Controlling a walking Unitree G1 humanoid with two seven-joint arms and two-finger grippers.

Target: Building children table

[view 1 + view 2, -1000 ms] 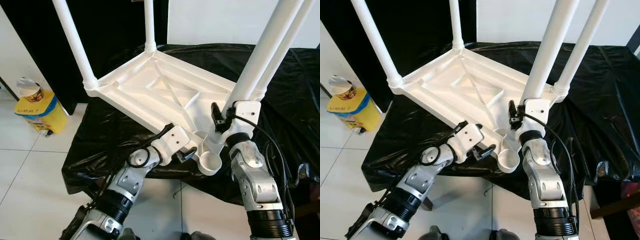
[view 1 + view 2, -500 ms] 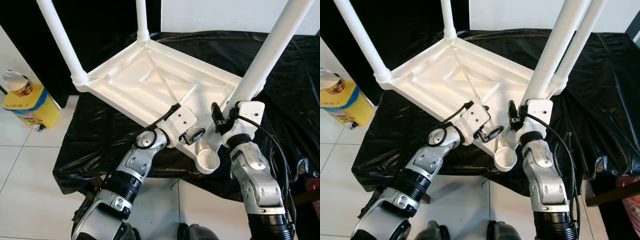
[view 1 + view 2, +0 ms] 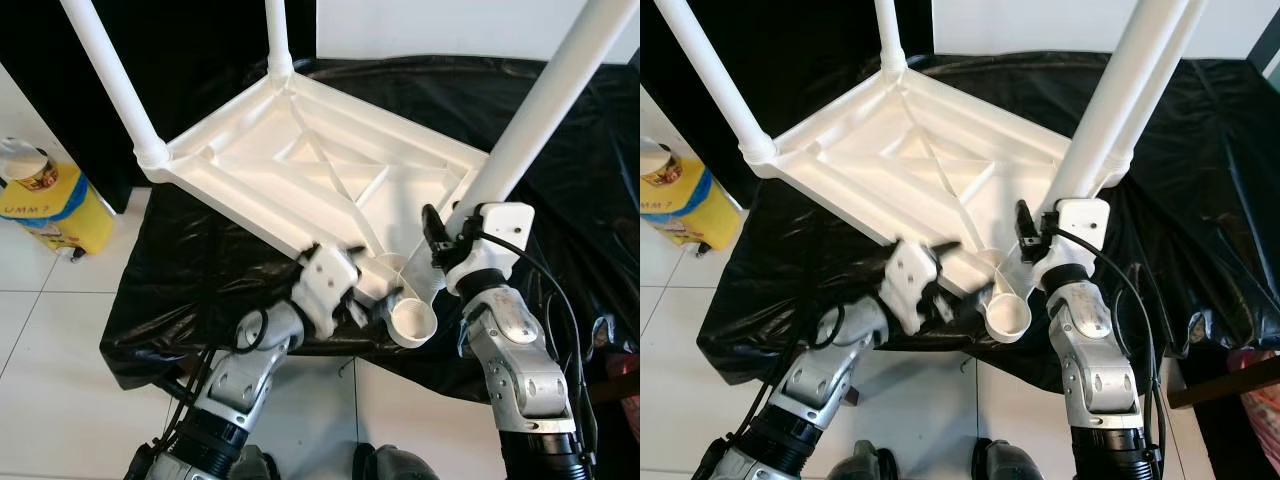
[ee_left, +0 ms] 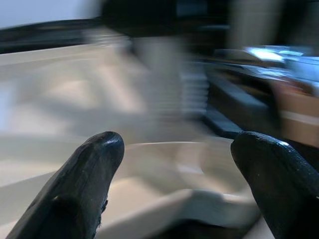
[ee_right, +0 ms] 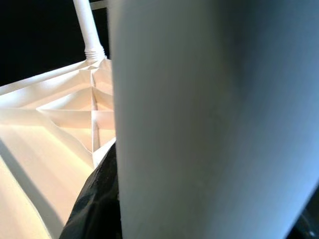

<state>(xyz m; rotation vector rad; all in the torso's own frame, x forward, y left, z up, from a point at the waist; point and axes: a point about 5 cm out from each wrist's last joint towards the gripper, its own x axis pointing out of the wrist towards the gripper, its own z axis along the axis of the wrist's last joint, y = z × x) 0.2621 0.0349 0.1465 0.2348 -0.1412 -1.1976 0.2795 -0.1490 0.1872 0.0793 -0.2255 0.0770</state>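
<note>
A white plastic children's table [image 3: 250, 165] lies upside down on a surface draped in black sheet [image 3: 200, 270]. Two legs [image 3: 110, 80] stand up from its left and far corners, and another [image 3: 1155, 95] rises at the right corner. My right gripper [image 3: 447, 232] is shut on a loose white leg [image 3: 535, 110], holding it upright just behind the round corner socket [image 3: 413, 322] at the near edge. In the right wrist view this leg [image 5: 209, 119] sits hard against a black finger [image 5: 94, 209]. My left gripper [image 3: 368, 303] is open, just left of the socket; its fingers [image 4: 84, 184] frame the socket's blurred rim.
A yellow bin with a blue band [image 3: 45, 205] stands on the white tiled floor [image 3: 50, 330] at the left. A black curtain [image 3: 190, 60] and a white wall [image 3: 440, 25] lie behind. The sheeted surface's front edge is close to my body.
My left gripper has shifted a little at the near edge beside the socket. The right gripper keeps its hold on the leg. The view has shifted slightly.
</note>
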